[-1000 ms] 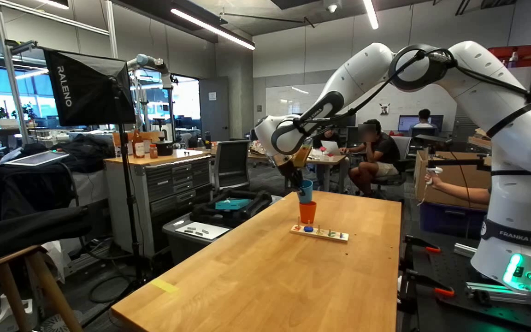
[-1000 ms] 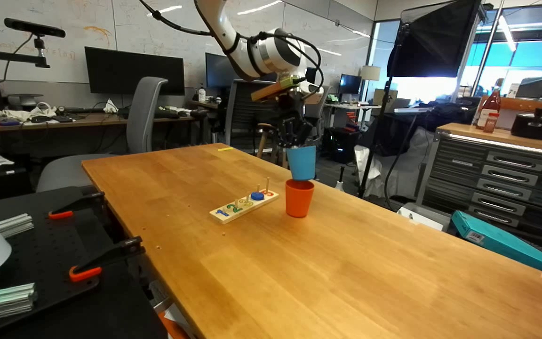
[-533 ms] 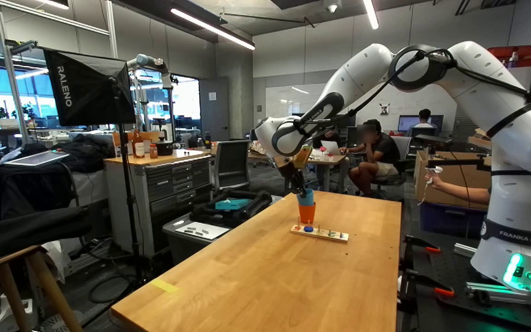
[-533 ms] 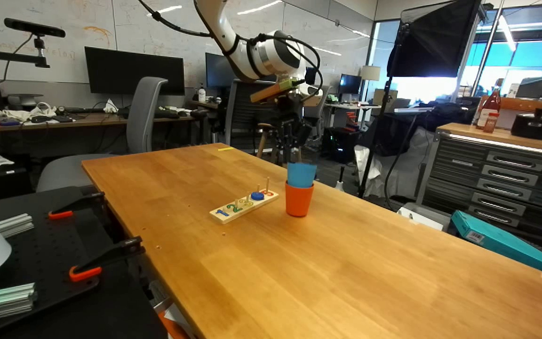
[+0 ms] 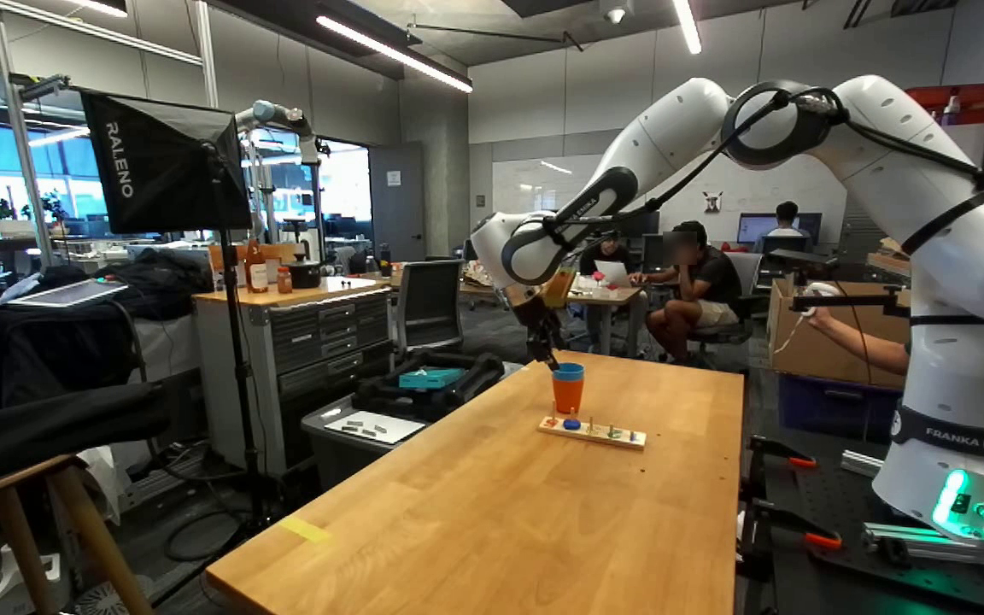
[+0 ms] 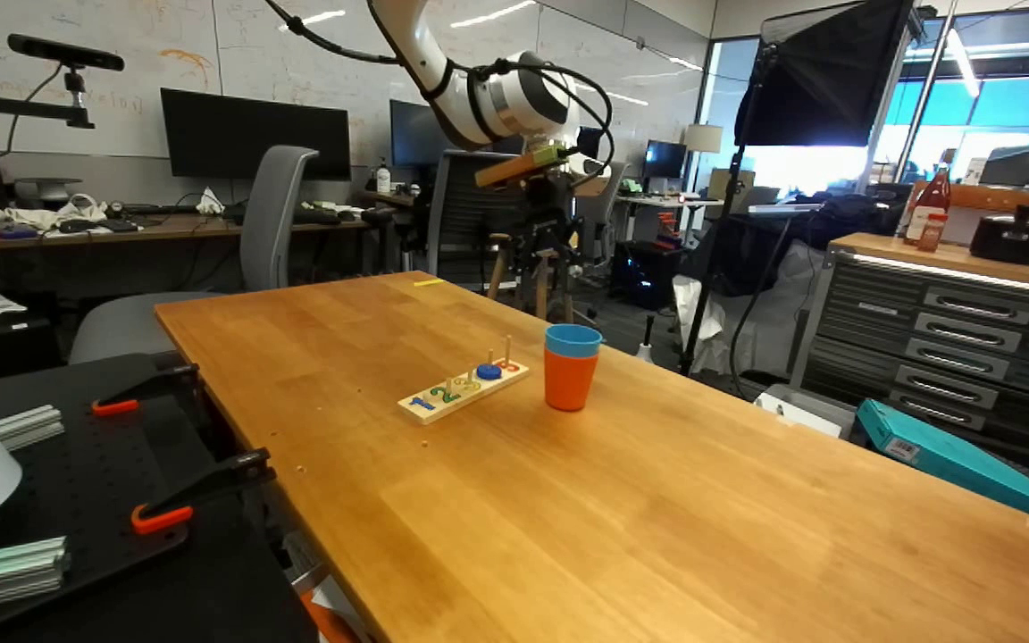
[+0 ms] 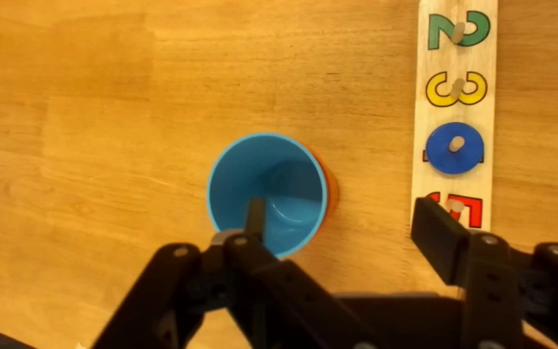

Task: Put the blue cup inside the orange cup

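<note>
The blue cup [image 6: 573,340] sits nested inside the orange cup [image 6: 570,384], upright on the table, with only a blue band and rim showing above the orange wall. In the wrist view I look down into the hollow of the blue cup [image 7: 240,174], and a sliver of the orange cup [image 7: 333,194] peeks out on its right. My gripper [image 7: 342,223] is open, its fingers wide apart with nothing between them. One finger overlaps the cup's opening in that view. From outside, the gripper [image 6: 550,266] hangs above the cups, clear of the rim.
Beside the cups lies a wooden number board [image 6: 465,390] with upright pegs and a dark blue disc [image 7: 455,148] on one peg. The wooden table [image 5: 543,512] has its far edge close behind the cups. A light stand [image 5: 236,367] stands off the table.
The blue cup, held above the orange cup a second ago, has come down into it and been let go. My gripper stayed at about the same height and opened.
</note>
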`<state>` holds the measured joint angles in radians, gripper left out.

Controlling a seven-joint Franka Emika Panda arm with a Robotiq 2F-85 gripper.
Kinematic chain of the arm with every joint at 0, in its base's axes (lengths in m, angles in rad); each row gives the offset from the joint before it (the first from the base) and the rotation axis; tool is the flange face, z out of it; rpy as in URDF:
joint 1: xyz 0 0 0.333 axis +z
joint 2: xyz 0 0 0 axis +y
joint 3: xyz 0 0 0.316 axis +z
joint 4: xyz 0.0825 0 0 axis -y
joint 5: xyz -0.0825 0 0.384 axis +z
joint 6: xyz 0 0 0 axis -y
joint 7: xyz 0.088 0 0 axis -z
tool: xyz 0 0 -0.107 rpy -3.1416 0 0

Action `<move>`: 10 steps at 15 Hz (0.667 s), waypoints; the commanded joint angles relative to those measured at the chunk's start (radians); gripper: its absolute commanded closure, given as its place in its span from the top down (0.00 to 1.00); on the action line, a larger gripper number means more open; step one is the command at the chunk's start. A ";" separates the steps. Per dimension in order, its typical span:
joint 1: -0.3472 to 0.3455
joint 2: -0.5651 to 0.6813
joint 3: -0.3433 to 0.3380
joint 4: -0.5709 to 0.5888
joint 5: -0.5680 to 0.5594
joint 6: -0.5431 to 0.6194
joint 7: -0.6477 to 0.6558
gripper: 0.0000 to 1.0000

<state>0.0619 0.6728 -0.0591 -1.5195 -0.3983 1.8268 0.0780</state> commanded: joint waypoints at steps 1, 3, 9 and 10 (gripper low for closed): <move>-0.001 -0.084 0.034 -0.041 0.011 0.030 -0.110 1.00; 0.003 -0.134 0.050 -0.069 0.004 0.078 -0.141 1.00; 0.010 -0.282 0.066 -0.166 0.001 0.303 -0.139 1.00; 0.007 -0.299 0.065 -0.179 0.007 0.328 -0.139 1.00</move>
<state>0.0758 0.4628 0.0050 -1.6118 -0.3991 2.0665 -0.0466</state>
